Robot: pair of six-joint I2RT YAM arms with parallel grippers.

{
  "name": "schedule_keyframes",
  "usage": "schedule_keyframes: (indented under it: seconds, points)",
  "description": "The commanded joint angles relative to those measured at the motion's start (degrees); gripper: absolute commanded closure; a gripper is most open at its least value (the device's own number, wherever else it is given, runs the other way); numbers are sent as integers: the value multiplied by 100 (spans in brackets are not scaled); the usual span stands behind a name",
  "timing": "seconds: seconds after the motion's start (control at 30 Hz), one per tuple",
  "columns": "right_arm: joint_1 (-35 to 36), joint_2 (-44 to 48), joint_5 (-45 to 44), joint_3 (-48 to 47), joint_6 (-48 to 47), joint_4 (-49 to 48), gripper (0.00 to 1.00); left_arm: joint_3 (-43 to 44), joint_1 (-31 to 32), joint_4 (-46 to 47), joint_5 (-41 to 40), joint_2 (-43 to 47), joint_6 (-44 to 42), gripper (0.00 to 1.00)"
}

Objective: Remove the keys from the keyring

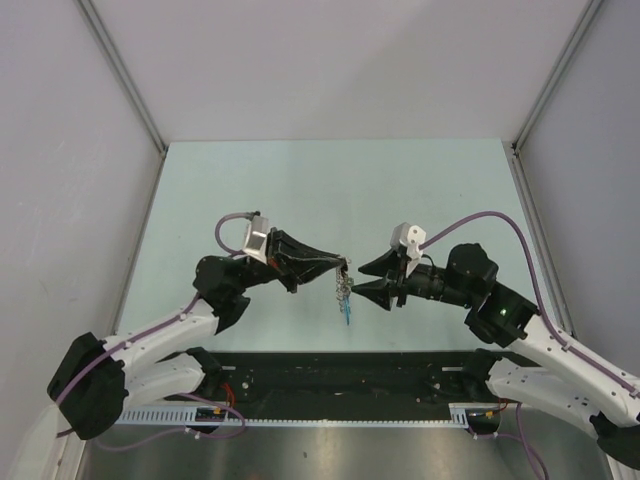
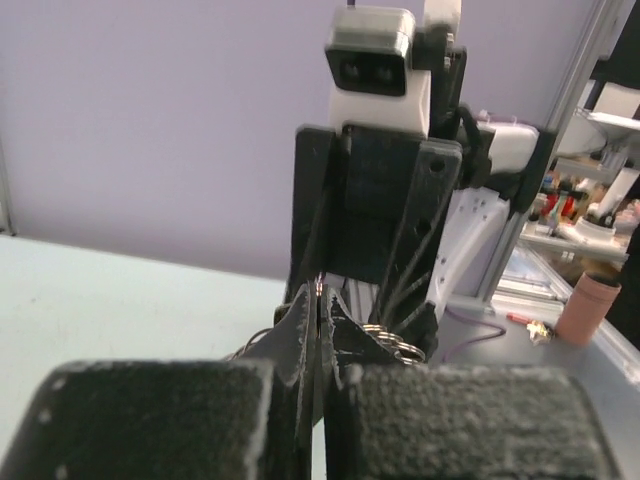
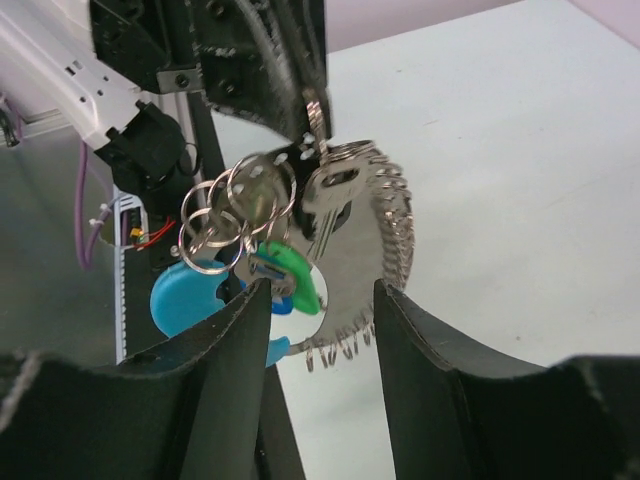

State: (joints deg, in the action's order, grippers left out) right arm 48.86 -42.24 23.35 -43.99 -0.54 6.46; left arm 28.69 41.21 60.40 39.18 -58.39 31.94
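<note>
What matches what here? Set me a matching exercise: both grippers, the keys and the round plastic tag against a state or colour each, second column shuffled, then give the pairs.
Column one:
1. left gripper
2. right gripper
3. keys
4. round plastic tag

Column two:
A. open
B. blue
C. shut on the keyring
D. silvery, hanging in the air

Pairs: 1-C, 2-A, 3-D, 4-B
</note>
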Motion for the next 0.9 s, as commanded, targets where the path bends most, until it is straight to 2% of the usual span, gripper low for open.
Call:
schedule_keyframes:
  seconds: [0.0, 0.1, 0.3, 0.53, 0.7, 0.87]
  points:
    - [159, 93, -304, -31, 89, -584, 50, -91, -131, 1807, -393, -233, 857, 100]
    - [150, 233, -682, -31, 71, -767, 50, -153, -227, 2456, -455, -418, 1208, 100]
    - [141, 392, -806, -13, -420, -1243, 49, -294, -429, 3748, -718, -752, 2315, 100]
    - [176, 234, -437, -5, -1431, -1375, 51, -329, -439, 3663, -631, -726, 2387, 100]
    - [185, 164, -806, -13, -1923, -1296, 54, -311, -439, 3584, -552, -665, 2395, 100]
    - [176, -12, -789, -5, -2108, -1410, 57, -320, -439, 3549, -473, -621, 2360, 100]
